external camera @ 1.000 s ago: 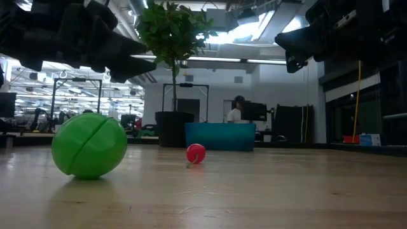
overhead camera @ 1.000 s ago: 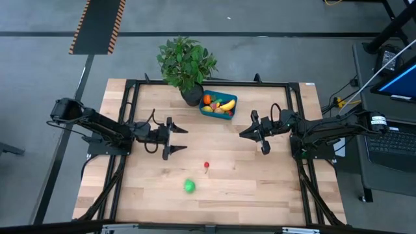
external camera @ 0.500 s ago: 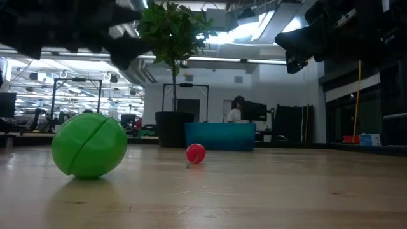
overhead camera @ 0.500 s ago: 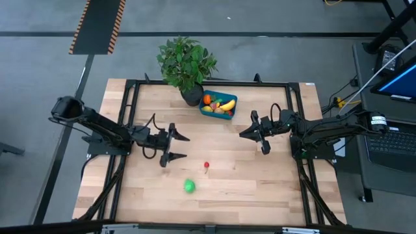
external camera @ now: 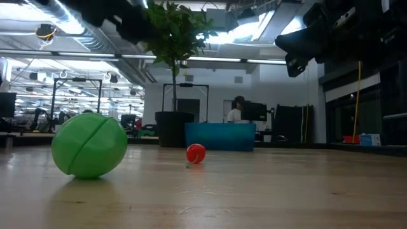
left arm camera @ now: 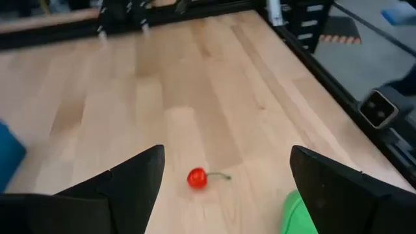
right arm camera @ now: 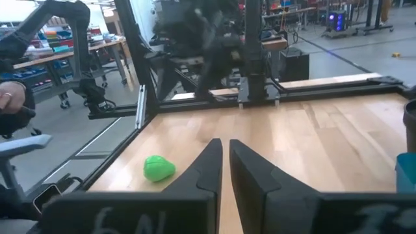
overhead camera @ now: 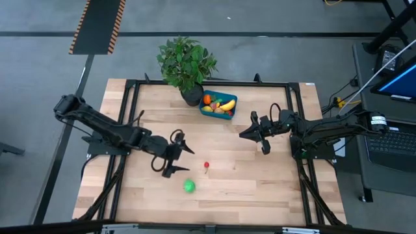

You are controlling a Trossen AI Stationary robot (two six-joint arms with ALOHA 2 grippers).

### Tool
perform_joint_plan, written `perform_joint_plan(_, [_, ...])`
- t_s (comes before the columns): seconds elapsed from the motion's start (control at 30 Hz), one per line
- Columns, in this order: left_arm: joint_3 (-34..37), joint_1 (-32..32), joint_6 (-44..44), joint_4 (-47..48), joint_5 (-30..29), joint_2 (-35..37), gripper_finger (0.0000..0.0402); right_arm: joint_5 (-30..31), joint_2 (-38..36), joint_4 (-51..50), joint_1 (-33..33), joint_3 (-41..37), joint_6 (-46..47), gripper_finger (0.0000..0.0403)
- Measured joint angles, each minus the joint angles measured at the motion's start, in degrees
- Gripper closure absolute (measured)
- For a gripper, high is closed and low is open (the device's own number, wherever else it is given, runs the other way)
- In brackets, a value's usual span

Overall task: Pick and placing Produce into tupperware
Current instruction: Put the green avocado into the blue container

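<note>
The left claw (overhead camera: 177, 157) is held wide open with nothing in it — it hangs just beside the little red cherry (overhead camera: 207, 166), which is seen between its two fingers (left arm camera: 133, 185) in the left wrist view. The green piece (overhead camera: 189, 186) lies on the desk (overhead camera: 260, 188) near the cherry. The teal tupperware (overhead camera: 218, 106) is set well apart from the cherry, touching the plant pot (overhead camera: 192, 97), and a banana and other produce are kept inside it. The right claw (overhead camera: 242, 134) is shut tight and empty, well apart from the cherry.
</note>
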State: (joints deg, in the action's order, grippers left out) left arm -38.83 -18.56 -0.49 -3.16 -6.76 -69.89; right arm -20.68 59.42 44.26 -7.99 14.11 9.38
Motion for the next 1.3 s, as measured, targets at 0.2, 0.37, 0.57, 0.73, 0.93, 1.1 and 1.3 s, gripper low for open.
perform_joint_plan(0.2, [-3.0, -1.8, 6.0, 4.6, 0.0, 0.0, 0.0076, -0.4, 0.0, -0.1, 0.0, 0.0, 0.9, 0.037])
perform_joint_plan(0.37, [-4.3, -1.9, 9.2, 10.6, 0.1, 0.0, 0.0076, -0.4, 0.0, -0.1, 0.0, 0.0, 0.8, 0.0369])
perform_joint_plan(0.57, [-6.8, -1.9, 17.4, 18.2, 0.3, -2.2, 0.0076, -0.4, 0.0, 0.0, 0.0, 0.0, 0.9, 0.0369])
perform_joint_plan(0.73, [-9.8, -1.9, 24.2, 24.7, 0.4, -7.6, 0.0076, -0.1, 0.0, 0.1, 0.0, 0.0, 1.0, 0.0369])
perform_joint_plan(0.93, [-13.2, -1.9, 26.6, 29.9, 0.4, -13.5, 0.0076, 0.0, 0.0, -0.1, 0.1, 0.0, 2.1, 0.0369])
perform_joint_plan(1.1, [-16.7, -2.0, 33.0, 32.6, 0.4, -17.3, 0.0083, 0.1, 0.1, -0.4, 0.4, 0.0, 2.6, 0.037])
perform_joint_plan(1.3, [-20.6, -2.9, 38.4, 35.5, 0.4, -22.4, 0.0093, 0.1, 0.3, -1.1, 1.8, 0.0, 2.5, 0.0369])
